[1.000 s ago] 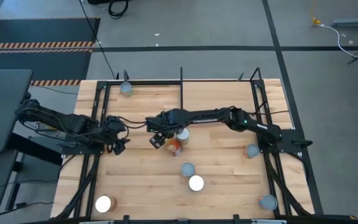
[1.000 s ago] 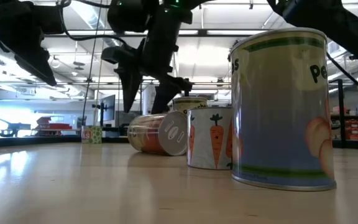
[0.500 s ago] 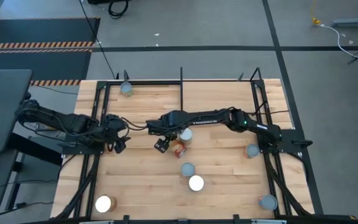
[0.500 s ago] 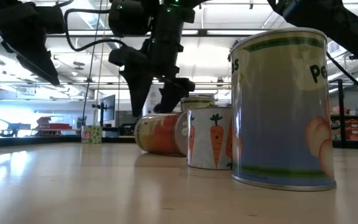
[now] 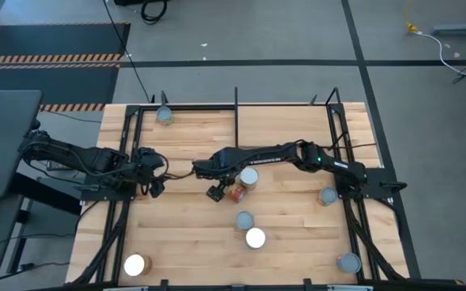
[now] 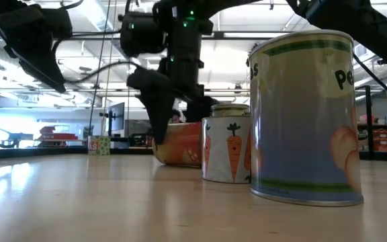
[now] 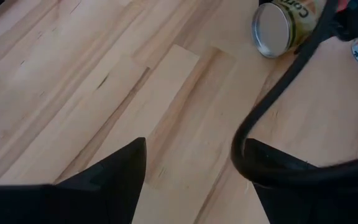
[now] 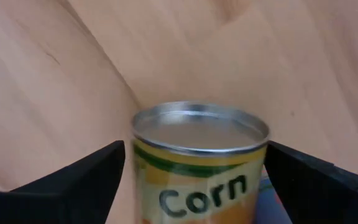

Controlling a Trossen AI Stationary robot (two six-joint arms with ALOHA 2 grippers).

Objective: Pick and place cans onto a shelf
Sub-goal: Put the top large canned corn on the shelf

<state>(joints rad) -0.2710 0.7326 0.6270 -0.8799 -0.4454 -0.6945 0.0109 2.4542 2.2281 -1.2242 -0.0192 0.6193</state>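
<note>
Right gripper (image 5: 221, 192): mid tabletop, arm stretched across from the right side; fingers (image 8: 67, 180) spread, one each side of the corn can, not clearly touching it.
Corn can (image 8: 201, 165): lying on its side between the right fingers, silver end facing toward the wrist cam, "Corn" label up; in high view it sits just beside a white-topped can (image 5: 249, 176).
Left gripper (image 5: 154, 184): left part of tabletop, off the surface, nothing between its fingers (image 7: 114, 177), which are spread; a black cable (image 7: 278, 118) crosses its wrist view.
Carrot can (image 6: 228, 148): upright, near centre, just beside the corn can in low view.
Peaches can (image 6: 308, 117): upright, closest to the low cam.
Other cans: one at far edge nr a black post (image 5: 165, 115); one at near-left corner (image 5: 134, 264); two on right side (image 5: 328, 195) and (image 5: 348, 262).
Tabletop (image 5: 184, 234): light wood planks, black frame round it.
Shelf: can't tell which part it is from these views.
</note>
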